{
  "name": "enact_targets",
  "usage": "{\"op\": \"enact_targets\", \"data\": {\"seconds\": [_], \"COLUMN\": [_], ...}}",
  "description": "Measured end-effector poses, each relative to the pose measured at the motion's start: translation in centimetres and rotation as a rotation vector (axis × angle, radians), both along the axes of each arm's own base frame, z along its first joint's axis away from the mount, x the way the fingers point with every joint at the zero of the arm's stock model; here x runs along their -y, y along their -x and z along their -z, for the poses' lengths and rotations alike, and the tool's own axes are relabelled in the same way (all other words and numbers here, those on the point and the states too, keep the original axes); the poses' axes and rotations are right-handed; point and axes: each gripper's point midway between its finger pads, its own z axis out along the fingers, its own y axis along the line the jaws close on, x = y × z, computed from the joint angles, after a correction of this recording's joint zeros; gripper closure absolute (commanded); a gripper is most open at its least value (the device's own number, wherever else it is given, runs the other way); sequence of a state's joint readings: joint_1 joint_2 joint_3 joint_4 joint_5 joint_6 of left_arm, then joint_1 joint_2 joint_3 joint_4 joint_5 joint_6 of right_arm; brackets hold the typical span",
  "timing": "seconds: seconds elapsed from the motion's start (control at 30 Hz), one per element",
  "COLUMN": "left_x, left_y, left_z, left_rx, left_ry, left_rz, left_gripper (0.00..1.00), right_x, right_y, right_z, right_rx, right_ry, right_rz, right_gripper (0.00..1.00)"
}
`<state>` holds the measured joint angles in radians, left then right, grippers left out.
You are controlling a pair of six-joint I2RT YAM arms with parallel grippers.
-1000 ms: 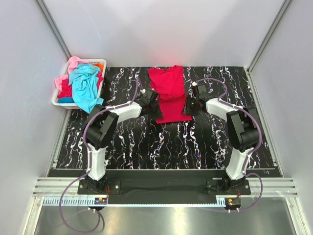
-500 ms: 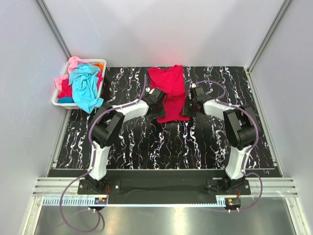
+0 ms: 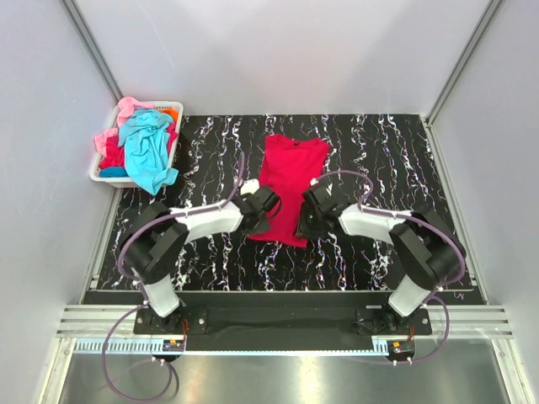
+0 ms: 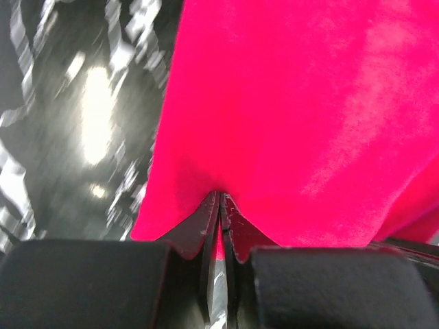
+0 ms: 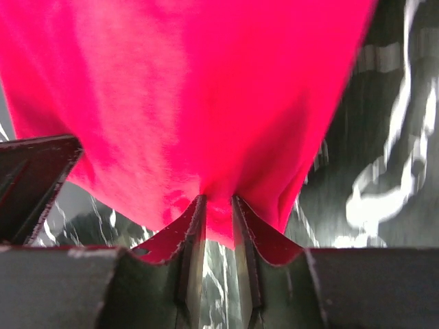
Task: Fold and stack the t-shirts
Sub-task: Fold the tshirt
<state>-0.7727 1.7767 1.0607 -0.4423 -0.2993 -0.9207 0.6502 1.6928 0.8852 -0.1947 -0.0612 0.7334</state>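
Crimson t-shirt (image 3: 290, 181) on marble table (image 3: 379, 143), L jaws clenched on near edge, R jaws part open at same edge

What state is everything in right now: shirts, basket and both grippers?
Red t-shirt: laid out lengthwise on the table, near end gripped on the left side.
Left gripper: shut on the red t-shirt.
Right gripper: part open on the red t-shirt.
Other t-shirts: unfolded heap in the basket, turquoise one draping over its edge.
Basket: upright, full.
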Motion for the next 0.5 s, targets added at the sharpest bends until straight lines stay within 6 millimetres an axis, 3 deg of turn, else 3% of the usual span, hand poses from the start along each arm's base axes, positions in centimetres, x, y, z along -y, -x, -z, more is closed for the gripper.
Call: {"op": "enact_targets", "data": {"seconds": [0.27, 0.5], "left_x": [-1.0, -1.2], "left_y": [6.2, 9.9], "left_z": [0.2, 0.0], "left_rx": [0.006, -0.012], "left_ry": [0.027, 0.063], "left_rz": [-0.015, -0.005], "left_gripper": [0.90, 0.89], "right_x": [1.4, 2.1], "right_y": [5.6, 9.2], "right_z": [0.2, 0.1], "right_rx": [-0.077, -0.137], "right_ry": [-0.030, 0.012], "right_rz": [0.073, 0.108], "right_gripper": [0.81, 0.85]}}
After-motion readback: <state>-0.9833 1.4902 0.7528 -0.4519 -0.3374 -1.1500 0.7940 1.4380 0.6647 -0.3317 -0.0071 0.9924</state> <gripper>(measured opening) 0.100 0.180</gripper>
